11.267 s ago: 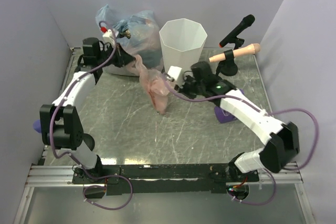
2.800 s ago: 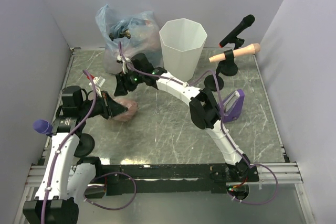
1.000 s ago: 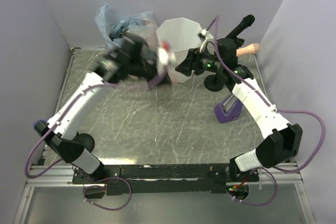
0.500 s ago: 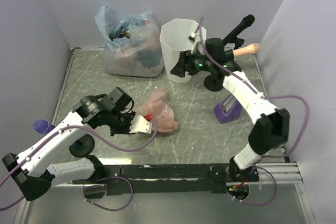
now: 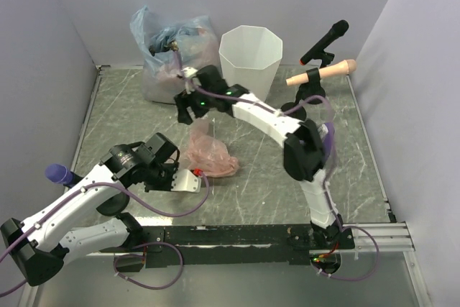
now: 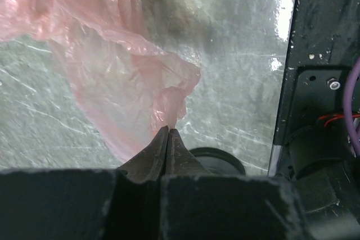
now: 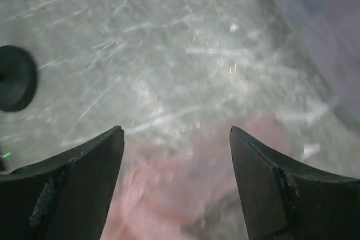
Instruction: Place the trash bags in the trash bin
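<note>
A crumpled pink trash bag lies on the table in front of the arms. My left gripper sits at its near edge, shut on a thin fold of the bag. In the left wrist view the jaws meet at the tip with the pink film pinched between them. My right gripper reaches across just behind the bag, open and empty. The right wrist view shows its wide-apart fingers over the blurred pink bag. The white faceted trash bin stands upright at the back.
A stuffed clear-bluish bag stands left of the bin. A microphone on a stand and a wooden-handled tool are at the back right. A purple object lies behind the right arm. A black rail runs along the front edge.
My right gripper has swung from beside the bin leftward to above the pink bag and opened wider. The left gripper stays shut on the bag, which shifted slightly.
</note>
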